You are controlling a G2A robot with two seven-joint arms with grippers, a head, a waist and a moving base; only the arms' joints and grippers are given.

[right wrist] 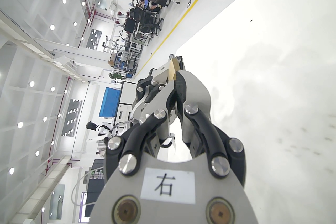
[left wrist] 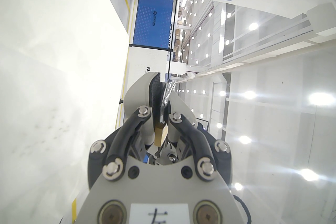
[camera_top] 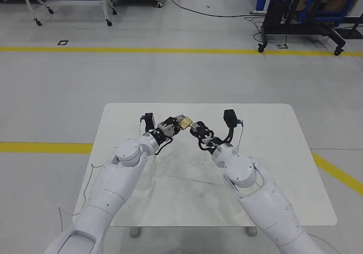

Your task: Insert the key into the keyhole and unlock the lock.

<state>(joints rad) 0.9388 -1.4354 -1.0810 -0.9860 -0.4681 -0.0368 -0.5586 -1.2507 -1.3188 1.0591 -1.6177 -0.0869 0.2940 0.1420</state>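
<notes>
White counter (camera_top: 283, 190), seen from above: both arms come in from the near edge and meet over its middle, wrists angled inward, tips almost nose to nose and off the surface.

Right pincer (camera_top: 197, 129): nearly closed. From its own wrist camera I see the two fingers (right wrist: 195, 93) drawn close, pinching the key, with the brass lock (camera_top: 183, 120) just beyond their tips. The lock is held up above the counter, between the two pincers, and the other arm's pincer is just beyond it.

Left pincer (camera_top: 171, 126): also drawn in tight. Its pads (left wrist: 155, 93) clamp the silver shackle of the lock (left wrist: 167, 96), which I see edge-on and standing slightly proud of the fingertips. A small brass piece (left wrist: 160, 136) sits deeper in the gap, toward the palm; it is the lock's body.

The key's blade is hidden behind the fingertips. I cannot tell whether it has entered the keyhole or merely sits against the lock body.
</notes>
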